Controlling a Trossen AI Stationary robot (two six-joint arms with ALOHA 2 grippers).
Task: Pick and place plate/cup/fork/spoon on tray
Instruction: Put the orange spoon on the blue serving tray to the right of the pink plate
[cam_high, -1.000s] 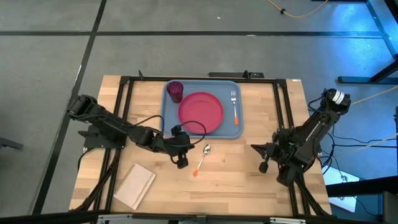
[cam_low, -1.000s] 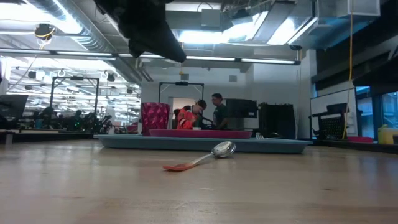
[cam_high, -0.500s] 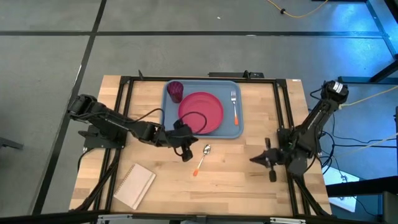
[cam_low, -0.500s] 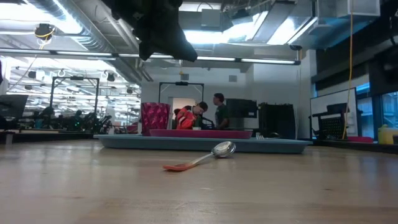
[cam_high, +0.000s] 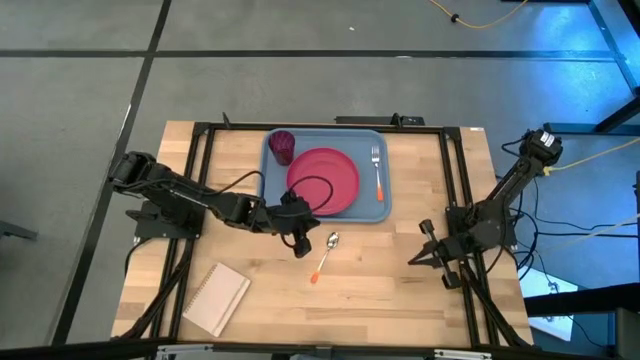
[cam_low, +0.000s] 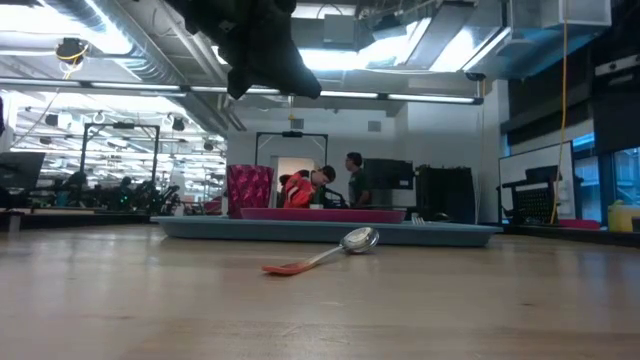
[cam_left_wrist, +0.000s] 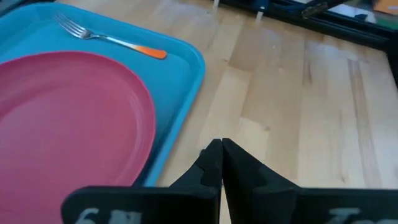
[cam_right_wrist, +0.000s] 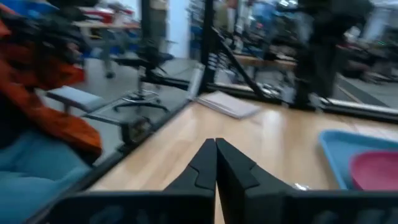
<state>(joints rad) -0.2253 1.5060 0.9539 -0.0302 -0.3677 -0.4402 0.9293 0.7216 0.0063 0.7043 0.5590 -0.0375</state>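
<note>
The orange-handled spoon (cam_high: 324, 256) lies flat on the wooden table just in front of the light blue tray (cam_high: 270, 190); it also shows in the low view (cam_low: 325, 255). On the tray rest the pink-red plate (cam_high: 323, 181), the dark red cup (cam_high: 282, 146) upright at the far left corner, and the fork (cam_high: 378, 172) along the right side. My left gripper (cam_high: 300, 247) is shut and empty, up in the air just left of the spoon's bowl, by the tray's near edge (cam_left_wrist: 180, 118). My right gripper (cam_high: 415, 258) is shut and empty at the table's right.
A white spiral notebook (cam_high: 217, 298) lies at the table's near left corner. Black frame rails run along the table's left, right and far sides. A cable loops over the plate. Bare wood lies between the spoon and my right gripper. People stand in the room beyond the table.
My left gripper has gone toward the table's far edge and a little right, up to the tray's near edge beside the spoon's bowl, staying shut. My right arm has swung its shut gripper to point toward the table's left. The spoon has not moved.
</note>
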